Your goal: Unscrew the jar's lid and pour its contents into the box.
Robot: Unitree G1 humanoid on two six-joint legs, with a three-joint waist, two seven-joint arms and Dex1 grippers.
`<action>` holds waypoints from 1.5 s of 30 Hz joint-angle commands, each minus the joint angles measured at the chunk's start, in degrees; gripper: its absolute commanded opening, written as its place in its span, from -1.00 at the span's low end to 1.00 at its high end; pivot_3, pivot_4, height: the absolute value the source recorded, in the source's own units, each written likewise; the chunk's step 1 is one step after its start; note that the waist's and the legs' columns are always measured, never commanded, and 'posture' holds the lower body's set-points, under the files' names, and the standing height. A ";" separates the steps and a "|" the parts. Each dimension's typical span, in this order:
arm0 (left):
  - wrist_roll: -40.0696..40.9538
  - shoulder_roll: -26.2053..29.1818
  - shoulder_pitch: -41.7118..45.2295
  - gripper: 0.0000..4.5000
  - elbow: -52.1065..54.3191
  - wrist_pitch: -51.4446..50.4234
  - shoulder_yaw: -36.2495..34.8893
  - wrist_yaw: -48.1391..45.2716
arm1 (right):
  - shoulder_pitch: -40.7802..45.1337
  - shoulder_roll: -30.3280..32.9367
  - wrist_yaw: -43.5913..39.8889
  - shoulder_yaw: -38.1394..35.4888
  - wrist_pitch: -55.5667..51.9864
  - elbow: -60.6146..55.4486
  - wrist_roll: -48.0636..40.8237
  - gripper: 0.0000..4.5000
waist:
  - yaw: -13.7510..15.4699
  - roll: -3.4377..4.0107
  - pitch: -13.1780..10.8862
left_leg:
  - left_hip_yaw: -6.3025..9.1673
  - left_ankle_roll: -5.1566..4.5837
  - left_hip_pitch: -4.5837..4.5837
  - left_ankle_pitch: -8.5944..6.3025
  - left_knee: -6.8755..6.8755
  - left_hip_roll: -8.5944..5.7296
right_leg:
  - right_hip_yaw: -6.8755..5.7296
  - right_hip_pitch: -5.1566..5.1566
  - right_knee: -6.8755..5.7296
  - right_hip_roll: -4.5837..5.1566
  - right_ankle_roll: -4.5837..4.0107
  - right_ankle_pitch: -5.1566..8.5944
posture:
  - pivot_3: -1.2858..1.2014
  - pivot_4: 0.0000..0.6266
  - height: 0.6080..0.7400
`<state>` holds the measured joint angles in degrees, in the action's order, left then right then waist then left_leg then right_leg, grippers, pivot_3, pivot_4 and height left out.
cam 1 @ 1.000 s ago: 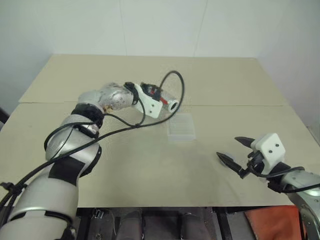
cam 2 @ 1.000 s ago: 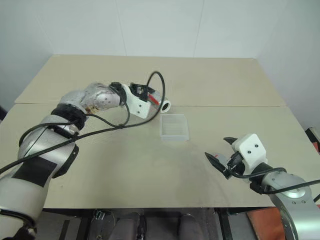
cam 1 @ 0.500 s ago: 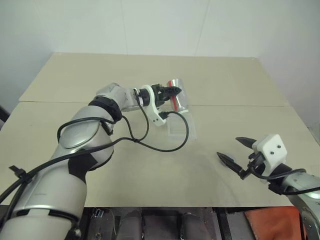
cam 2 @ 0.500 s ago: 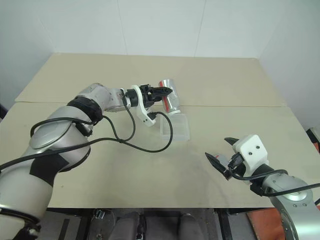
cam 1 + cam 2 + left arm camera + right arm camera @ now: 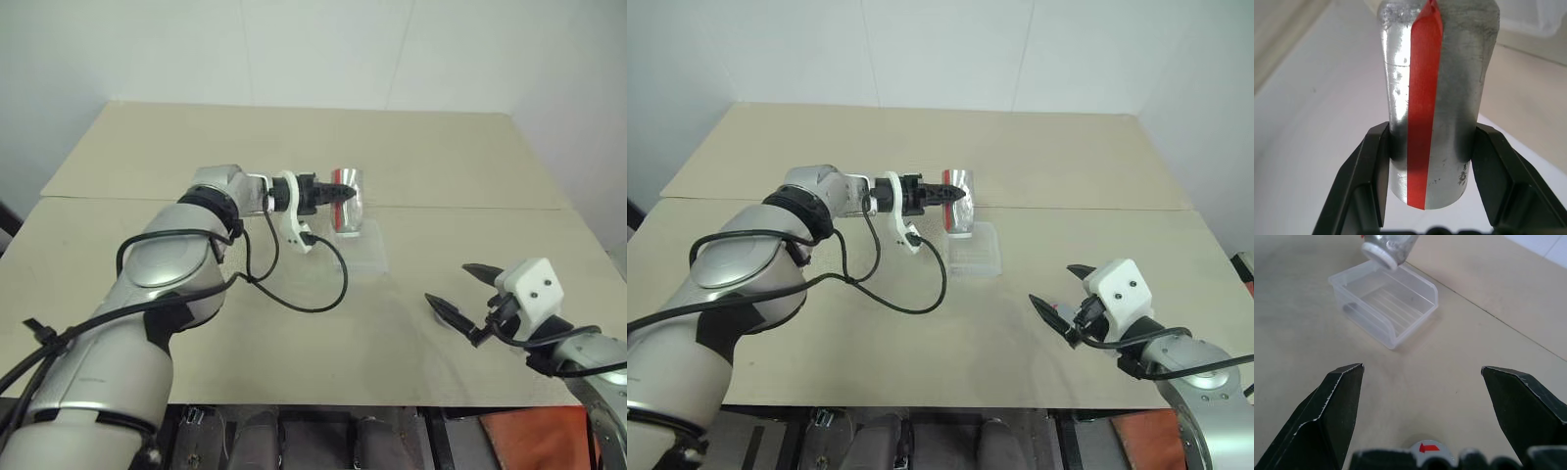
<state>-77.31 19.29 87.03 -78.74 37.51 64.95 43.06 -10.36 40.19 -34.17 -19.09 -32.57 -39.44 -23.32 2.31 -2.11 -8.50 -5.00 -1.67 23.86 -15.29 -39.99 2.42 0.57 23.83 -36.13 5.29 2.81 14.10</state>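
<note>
Overhead, left end effector (image 5: 338, 195) tips jar (image 5: 348, 201) mouth-down above clear box (image 5: 1385, 308).

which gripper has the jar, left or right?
The left gripper: its fingers are clamped on the jar, held tipped over the box. The right gripper is open and holds nothing; the lid lies under it.

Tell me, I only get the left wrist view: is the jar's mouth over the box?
Observer: Yes. The jar is tipped mouth down above the box, near one corner.
Operator: Anything in the box yet?
Observer: I see just its bare ribbed bottom.
Operator: Where's the lid?
Observer: The lid lies on the table, close under the right hand, which is open and holds nothing.
</note>
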 commanded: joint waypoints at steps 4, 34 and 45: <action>24.39 1.37 -5.11 -0.06 -0.98 5.16 -22.07 -23.98 | -0.44 0.21 -0.09 -1.54 2.20 0.32 1.21 0.99 | -0.22 0.02 0.01 | -0.08 0.09 0.07 0.06 -0.04 0.02 | 0.04 0.17 -0.10 -0.01 0.00 0.00 | 0.03 -0.52 1.00; 93.08 -5.20 -63.03 -0.06 80.40 -62.74 -71.64 -65.60 | 6.13 1.33 -2.79 4.90 2.88 4.24 1.74 0.99 | -1.64 0.28 0.25 | 0.34 -0.03 -0.48 0.00 -0.24 0.07 | 0.26 -0.25 -0.66 -0.04 0.00 -0.02 | 0.03 -0.52 1.00; 89.26 -4.71 -69.09 -0.06 78.68 -52.94 -69.81 -65.29 | 6.56 0.37 -1.38 6.24 3.29 3.57 2.40 0.99 | -1.63 0.30 0.27 | 0.35 -0.07 -0.86 -0.04 -0.09 0.07 | 0.23 -0.67 -0.25 -0.03 -0.01 -0.01 | 0.03 -0.52 1.00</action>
<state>11.43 15.12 18.38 -0.94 -18.04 -4.71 -22.02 -4.72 40.35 -35.99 -12.07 -30.42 -34.10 -21.29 0.68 -1.82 -8.23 -4.65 -1.74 23.00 -15.33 -40.05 2.50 0.80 23.16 -36.32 5.27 2.80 14.08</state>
